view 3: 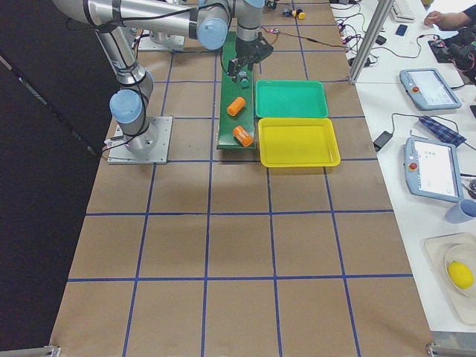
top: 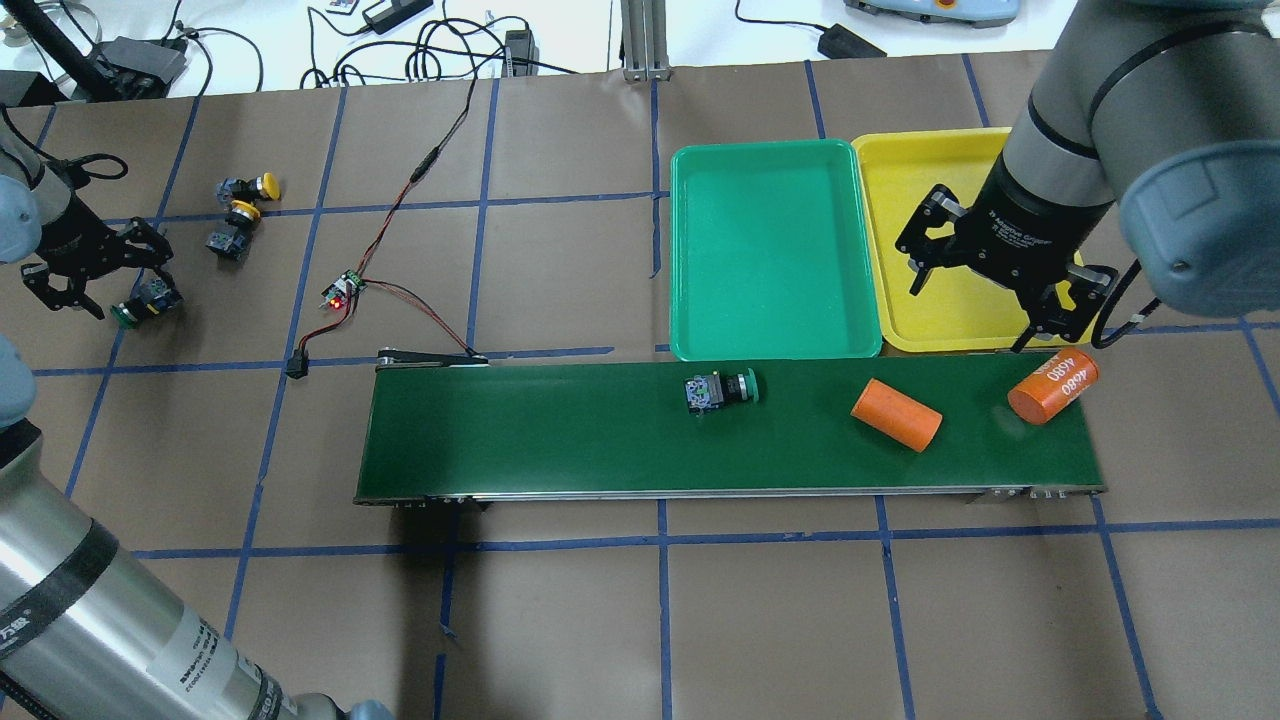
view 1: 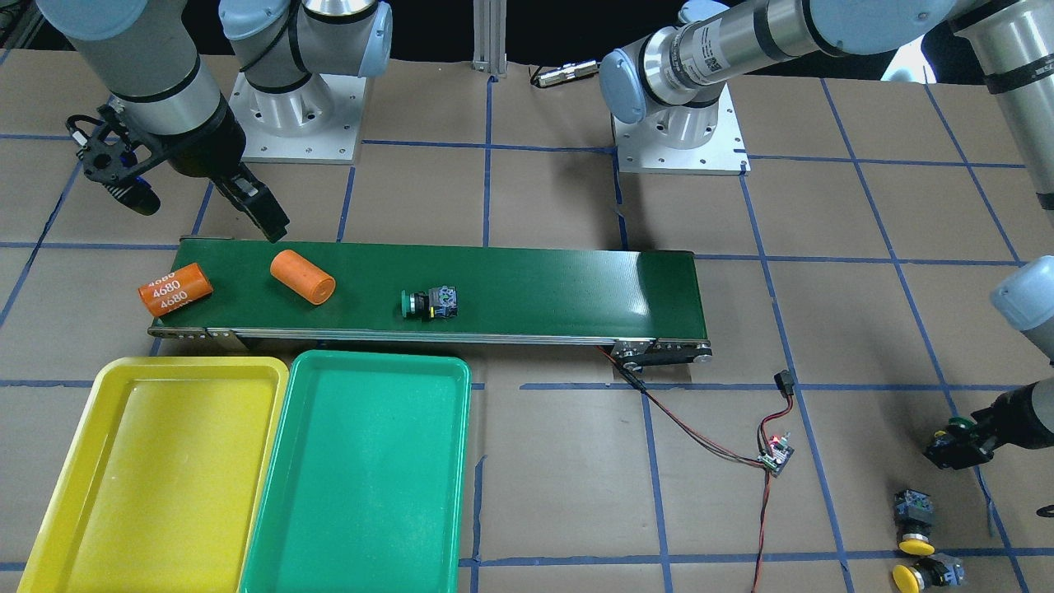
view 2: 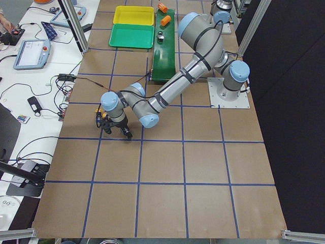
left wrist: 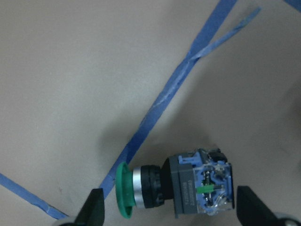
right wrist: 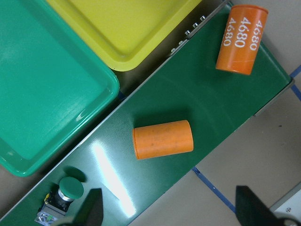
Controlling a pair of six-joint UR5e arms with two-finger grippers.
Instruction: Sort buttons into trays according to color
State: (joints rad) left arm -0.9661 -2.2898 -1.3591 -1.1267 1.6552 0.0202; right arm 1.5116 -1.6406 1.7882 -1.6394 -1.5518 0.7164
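- Spread wide on the brown paper (left wrist: 70, 70): left gripper (left wrist: 171, 212), dark fingers (left wrist: 96, 207) either side of a green-capped button (left wrist: 176, 186) lying on its side; no clear contact with either pad.
- Only from the left wrist, that button's make-up: smooth round cap, silver collar, black ring, blocky grey-black body, blue terminal face with a green tab. Small but plain to see in the overhead view.
- Spread apart as well and holding nothing: right gripper (top: 972, 312), above the conveyor belt (view 1: 560, 288) at its tray end; over belt or over tray differs by view, so cannot tell.
- On the glossy dark-green belt: second green button (view 1: 428, 303) on its side near the middle, a plain matt orange cylinder (view 1: 302, 277), and at the end a printed orange cylinder (view 1: 174, 289) marked "4680" in white.
- From the right wrist, the belt button cut off at the frame's lower edge.
- Beside the belt, edge to edge: yellow tray (view 1: 156, 494) and green tray (view 1: 362, 494), shallow shiny plastic with rounded corners and raised rims. Cropped at the bottom in the front view, whole from overhead.
- On the paper near the left gripper, apart from it: yellow-capped button (view 1: 914, 519) and second yellow-capped button (view 1: 926, 572).
- Off the belt's other end: small circuit board (view 1: 776, 453) with a red light, red and black wires.
- Side views too small for judging buttons or fingers.
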